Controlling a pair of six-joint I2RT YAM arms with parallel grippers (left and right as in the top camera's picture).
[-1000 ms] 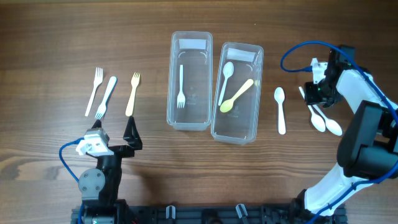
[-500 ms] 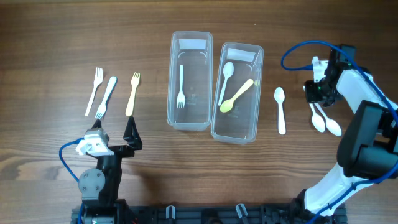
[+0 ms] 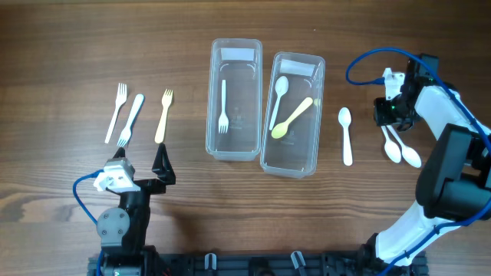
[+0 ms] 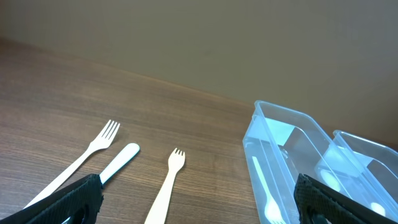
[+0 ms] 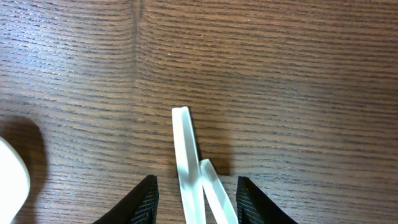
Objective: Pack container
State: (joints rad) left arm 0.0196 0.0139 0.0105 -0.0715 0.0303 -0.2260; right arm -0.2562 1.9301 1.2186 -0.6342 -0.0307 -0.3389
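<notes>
**Lining up on one spoon handle**

Overhead: my right gripper point(image 3: 390, 113) hangs over the handle ends of two white spoons point(image 3: 400, 149) lying on the right of the table point(image 3: 61, 46). A third spoon point(image 3: 346, 136) lies between them and the tubs. The left tub point(image 3: 245, 132) holds one white fork point(image 3: 223, 107). The right tub point(image 3: 303, 146) holds a white spoon point(image 3: 278, 93) and a yellow spoon point(image 3: 292, 118). Three forks point(image 3: 163, 116) lie at far left, above my parked left gripper point(image 3: 140, 167).

Right wrist: my fingers point(image 5: 144, 198) stand apart with both handles point(image 5: 185, 158) between them, meeting in a V. I judge that closing here would catch two at once, so I should shift sideways to bracket only the longer handle, then come down square across it.

Left wrist: this gripper's fingers point(image 4: 65, 202) are spread and hold nothing, with the forks ahead and the tubs to the right
</notes>
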